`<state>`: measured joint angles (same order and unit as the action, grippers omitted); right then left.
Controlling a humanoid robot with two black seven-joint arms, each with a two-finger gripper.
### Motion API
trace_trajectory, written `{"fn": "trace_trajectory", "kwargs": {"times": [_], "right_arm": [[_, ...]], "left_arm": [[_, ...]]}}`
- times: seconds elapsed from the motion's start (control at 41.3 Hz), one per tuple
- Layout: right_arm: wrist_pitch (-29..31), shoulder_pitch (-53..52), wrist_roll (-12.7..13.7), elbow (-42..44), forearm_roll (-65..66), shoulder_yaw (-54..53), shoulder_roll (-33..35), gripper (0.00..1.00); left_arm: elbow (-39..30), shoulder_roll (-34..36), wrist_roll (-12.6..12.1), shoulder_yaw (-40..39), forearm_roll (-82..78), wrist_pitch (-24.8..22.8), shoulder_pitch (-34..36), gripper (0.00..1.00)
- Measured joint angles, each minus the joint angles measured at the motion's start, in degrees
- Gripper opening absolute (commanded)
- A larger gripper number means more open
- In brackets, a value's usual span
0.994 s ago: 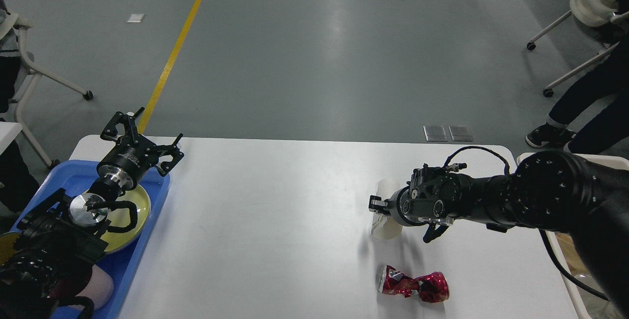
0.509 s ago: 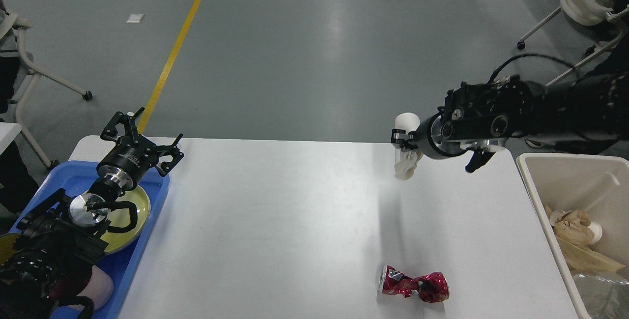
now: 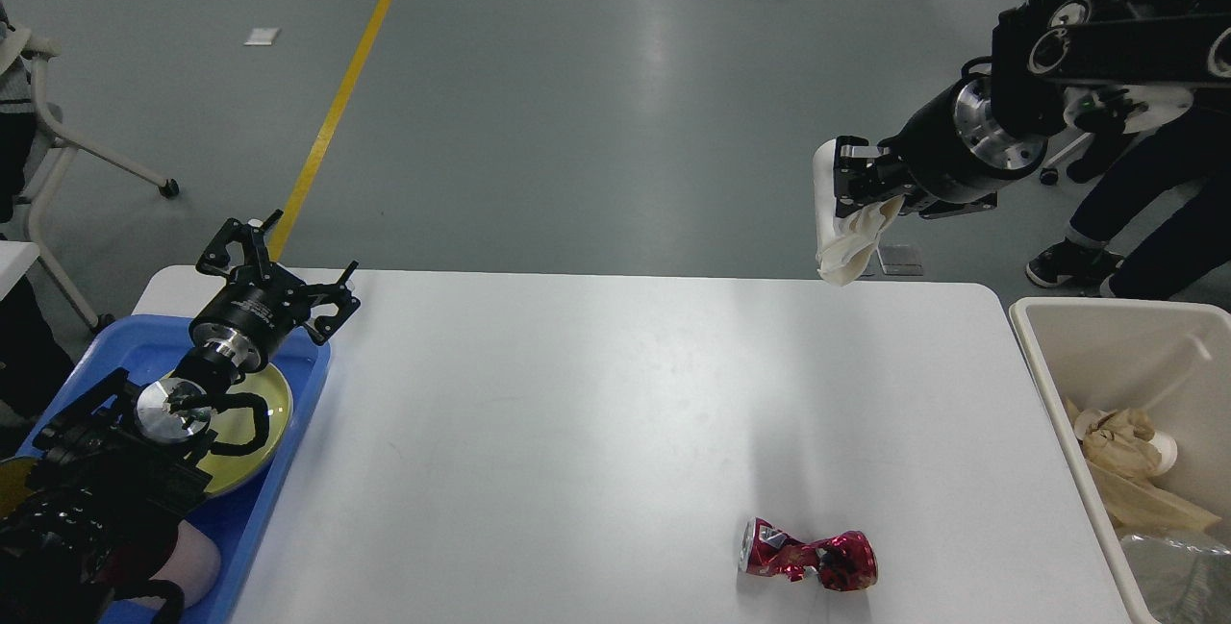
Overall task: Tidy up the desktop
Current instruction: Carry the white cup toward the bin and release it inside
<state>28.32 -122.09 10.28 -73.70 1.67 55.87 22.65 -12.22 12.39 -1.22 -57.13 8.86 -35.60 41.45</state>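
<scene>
Our right jaws (image 3: 851,189) are clamped on a crumpled white cup (image 3: 839,235), held high over the far right edge of the desk (image 3: 577,432), presumably so it clears the rim of the beige bin (image 3: 1034,355) at right, where similar waste lies. Our left jaws (image 3: 274,263) are spread wide and empty above the blue tray (image 3: 288,432), parked clear. A crushed red can (image 3: 808,557) remains near right.

white desktop (image 3: 577,412), red can (image 3: 808,557), blue tray (image 3: 288,470)
</scene>
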Motion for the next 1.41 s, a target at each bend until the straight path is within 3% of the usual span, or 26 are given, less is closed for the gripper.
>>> {"fn": "trace_trajectory", "kwargs": {"times": [0.436, 0.654, 0.994, 1.406], "right_arm": [[6.69, -6.92, 0.02, -1.25, 0.09, -0.30, 2.25, 0.00], [6.91, -7.78, 0.07, -1.24, -0.16, 0.30, 3.11, 0.00], [6.66, -10.08, -0.28, -1.13, -0.53, 2.18, -1.21, 0.00], [5.74, -10.54, -0.33, -7.56, -0.44, 1.80, 3.68, 0.00]], "left_arm": [[0.00, 0.00, 0.00, 0.00, 0.00, 0.00, 0.00, 1.00], [0.00, 0.00, 0.00, 0.00, 0.00, 0.00, 0.00, 1.00], [0.00, 0.00, 0.00, 0.00, 0.03, 0.00, 0.00, 1.00], [0.00, 0.00, -0.06, 0.00, 0.03, 0.00, 0.00, 1.00]]}}
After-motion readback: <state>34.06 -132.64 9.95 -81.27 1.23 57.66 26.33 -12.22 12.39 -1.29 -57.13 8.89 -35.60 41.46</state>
